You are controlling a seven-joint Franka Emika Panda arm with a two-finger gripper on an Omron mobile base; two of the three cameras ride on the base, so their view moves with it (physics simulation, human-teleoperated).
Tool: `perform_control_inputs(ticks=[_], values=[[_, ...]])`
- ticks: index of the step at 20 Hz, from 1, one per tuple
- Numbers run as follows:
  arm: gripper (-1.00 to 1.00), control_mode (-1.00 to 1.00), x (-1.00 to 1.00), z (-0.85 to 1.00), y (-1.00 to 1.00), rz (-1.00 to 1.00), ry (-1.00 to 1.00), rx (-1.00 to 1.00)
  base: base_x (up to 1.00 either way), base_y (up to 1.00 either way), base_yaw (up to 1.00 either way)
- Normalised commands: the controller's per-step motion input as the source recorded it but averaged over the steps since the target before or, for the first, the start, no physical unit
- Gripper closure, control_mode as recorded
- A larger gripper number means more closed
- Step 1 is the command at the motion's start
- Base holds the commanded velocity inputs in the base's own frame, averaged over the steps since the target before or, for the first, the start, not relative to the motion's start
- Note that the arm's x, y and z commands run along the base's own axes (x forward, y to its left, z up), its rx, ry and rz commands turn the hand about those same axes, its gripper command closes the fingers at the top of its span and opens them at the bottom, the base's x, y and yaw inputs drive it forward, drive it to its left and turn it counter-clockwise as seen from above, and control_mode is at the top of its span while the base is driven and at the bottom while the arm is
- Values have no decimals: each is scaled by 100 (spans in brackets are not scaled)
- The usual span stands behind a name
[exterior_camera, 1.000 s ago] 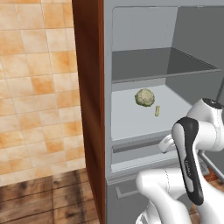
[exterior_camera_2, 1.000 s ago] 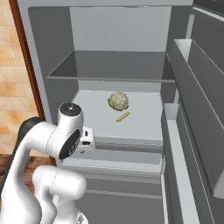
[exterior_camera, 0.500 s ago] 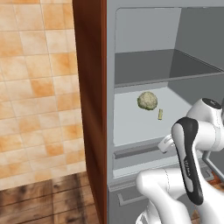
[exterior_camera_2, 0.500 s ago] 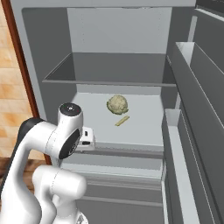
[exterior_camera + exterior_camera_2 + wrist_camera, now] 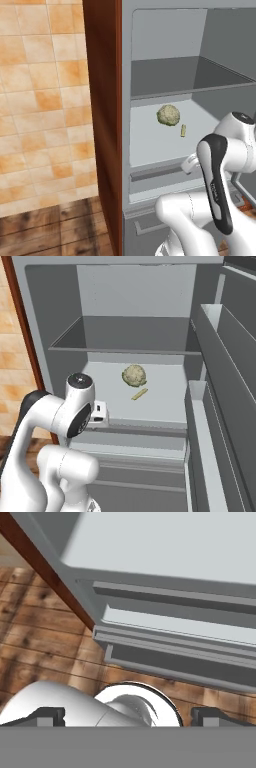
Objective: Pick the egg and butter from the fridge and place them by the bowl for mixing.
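The fridge [image 5: 165, 30] [image 5: 125, 296] stands open in front of me, pale grey inside. On its middle shelf lies the butter [image 5: 183, 131] [image 5: 139, 394], a thin pale-yellow stick, just in front of a greenish-white round lump [image 5: 168, 114] [image 5: 134, 376]. The egg and the bowl are out of view. My gripper [image 5: 129, 717] is open with nothing between its fingertips. It hangs low before the shelf's front edge, pointing down at the fridge's lower front [image 5: 170, 657] and the wooden floor, well short of the butter.
Door racks [image 5: 220, 356] run along the right side. A brown wooden panel [image 5: 102, 100] flanks the fridge on the left, with a tiled wall [image 5: 40, 75] beyond. An upper shelf [image 5: 135, 338] is bare. A lower drawer front [image 5: 135, 456] sits beneath the middle shelf.
The whole picture has shifted slightly, so the camera moved a little. The butter and lump lie as before, and the gripper stays open.
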Motion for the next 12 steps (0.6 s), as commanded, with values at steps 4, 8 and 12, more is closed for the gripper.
perform_control_inputs(ticks=[4,8,12], values=[[-100,-100,12,23,-9,-23,-10,0,0,0,0],[-100,-100,34,12,-9,-39,-6,-2,0,0,0],[-100,-100,40,2,-15,-42,0,-5,0,0,0]])
